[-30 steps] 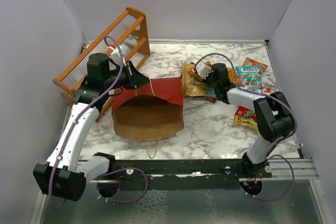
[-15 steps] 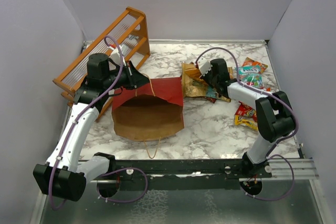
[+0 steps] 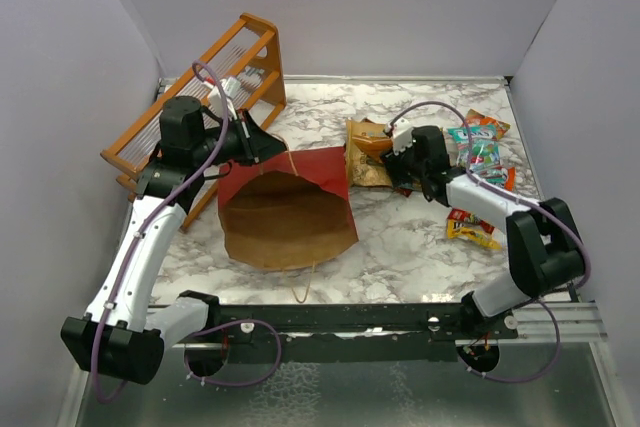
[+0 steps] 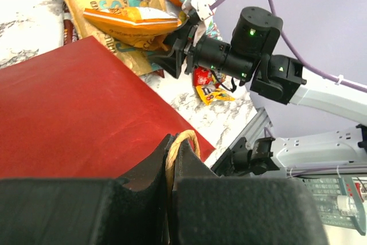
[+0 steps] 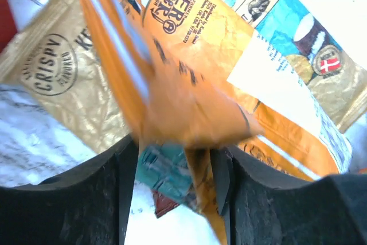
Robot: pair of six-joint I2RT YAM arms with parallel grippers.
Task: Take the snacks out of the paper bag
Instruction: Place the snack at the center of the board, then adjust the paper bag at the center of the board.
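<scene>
The paper bag (image 3: 290, 217), dark red outside and brown inside, lies on its side with its mouth toward the arms. My left gripper (image 3: 262, 150) is shut on its tan loop handle (image 4: 182, 142), holding the upper edge up. Right of the bag, my right gripper (image 3: 388, 147) stands open over an orange snack packet (image 5: 178, 84), which is blurred and hangs between the spread fingers above a gold packet (image 3: 368, 171). The orange packet (image 4: 129, 18) rests on the gold one in the left wrist view. Other snacks, teal (image 3: 478, 152) and yellow-red (image 3: 470, 229), lie at the right.
An orange wooden rack (image 3: 200, 97) leans at the back left, close behind my left arm. The bag's second handle (image 3: 303, 285) trails toward the black rail (image 3: 340, 319) at the near edge. Grey walls close in the marble table on three sides.
My right gripper has opened and let go of the orange packet, and its arm has swung a little to the right. The left gripper has raised the bag's edge slightly.
</scene>
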